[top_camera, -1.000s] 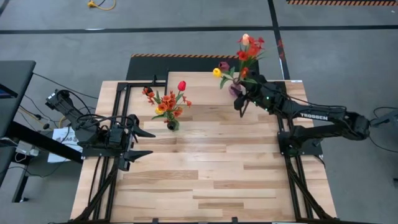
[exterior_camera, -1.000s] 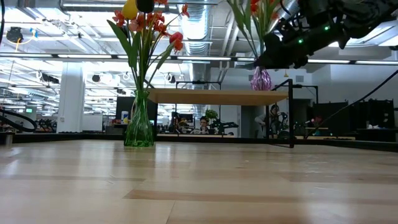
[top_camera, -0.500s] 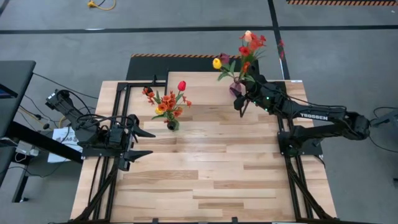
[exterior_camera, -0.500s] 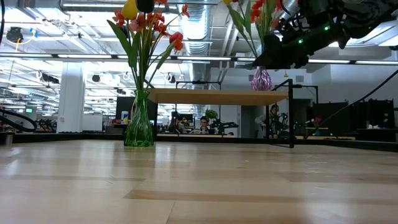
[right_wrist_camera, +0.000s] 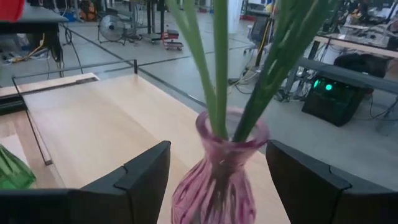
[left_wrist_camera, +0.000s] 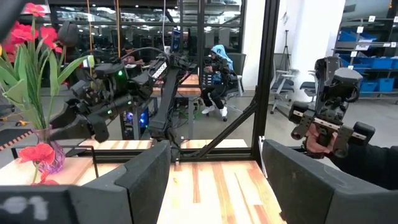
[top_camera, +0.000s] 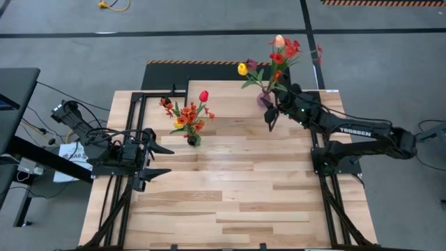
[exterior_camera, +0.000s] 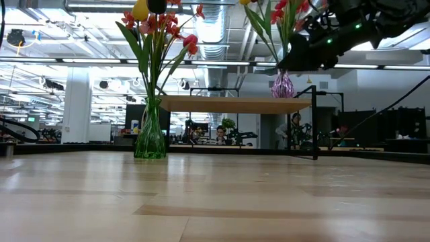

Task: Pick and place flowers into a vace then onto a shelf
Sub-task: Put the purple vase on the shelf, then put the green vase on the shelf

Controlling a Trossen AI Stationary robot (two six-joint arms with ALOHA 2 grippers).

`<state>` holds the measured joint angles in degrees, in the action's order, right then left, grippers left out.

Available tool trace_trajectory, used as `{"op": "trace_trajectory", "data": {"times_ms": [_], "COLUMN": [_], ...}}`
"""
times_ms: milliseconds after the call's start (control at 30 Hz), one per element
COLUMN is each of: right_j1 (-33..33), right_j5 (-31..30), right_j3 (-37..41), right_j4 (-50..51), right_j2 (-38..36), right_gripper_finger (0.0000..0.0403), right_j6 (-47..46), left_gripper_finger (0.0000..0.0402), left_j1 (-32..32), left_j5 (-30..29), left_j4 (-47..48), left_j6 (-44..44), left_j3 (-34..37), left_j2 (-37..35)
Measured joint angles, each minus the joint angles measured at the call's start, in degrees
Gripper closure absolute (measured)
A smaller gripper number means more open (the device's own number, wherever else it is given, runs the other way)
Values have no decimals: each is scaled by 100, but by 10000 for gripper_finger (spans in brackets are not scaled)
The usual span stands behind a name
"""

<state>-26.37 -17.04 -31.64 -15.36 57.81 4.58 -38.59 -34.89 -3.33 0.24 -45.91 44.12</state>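
A: Where is the purple vase (right_wrist_camera: 219, 177) relative to the right end effector (top_camera: 273, 111)?

B: It stands on the shelf (top_camera: 226, 97), at its right end, directly ahead of the end effector. In the right wrist view the vase sits between the two dark fingers (right_wrist_camera: 142, 180), and a gap shows on each side of the glass. The fingers are spread and pinch nothing.

A: And the flowers (top_camera: 275, 59) in it?

B: Their green stems rise close to upright out of the vase mouth and fan apart a little higher up. From above, the bunch leans away from the counter's (top_camera: 230, 202) near edge, with a yellow tulip (top_camera: 242, 69) off to the left side and the red and cream heads farther back.

A: The other bunch?

B: A green vase (exterior_camera: 150, 134) stands on the counter just in front of the shelf's left part, its flowers upright, stems splaying outward toward the top.

A: The left arm?

B: The left end effector (top_camera: 162, 160) hovers over the counter's left side, well apart from both vases, pointing right, fingers spread and empty.
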Motion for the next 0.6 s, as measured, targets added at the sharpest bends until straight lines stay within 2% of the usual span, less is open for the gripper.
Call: {"op": "trace_trajectory", "data": {"times_ms": [300, 600], "right_j1": [107, 642], "right_j5": [24, 43], "right_j3": [0, 0], "right_j4": [639, 1251], "right_j2": [-588, -900], "right_gripper_finger": [145, 145], "right_j6": [-3, -3], "left_gripper_finger": [157, 157], "left_j1": [0, 0], "left_j5": [0, 11], "left_j4": [0, 0], "left_j6": [-20, 24], "left_j3": [0, 0], "left_j2": [0, 0]}}
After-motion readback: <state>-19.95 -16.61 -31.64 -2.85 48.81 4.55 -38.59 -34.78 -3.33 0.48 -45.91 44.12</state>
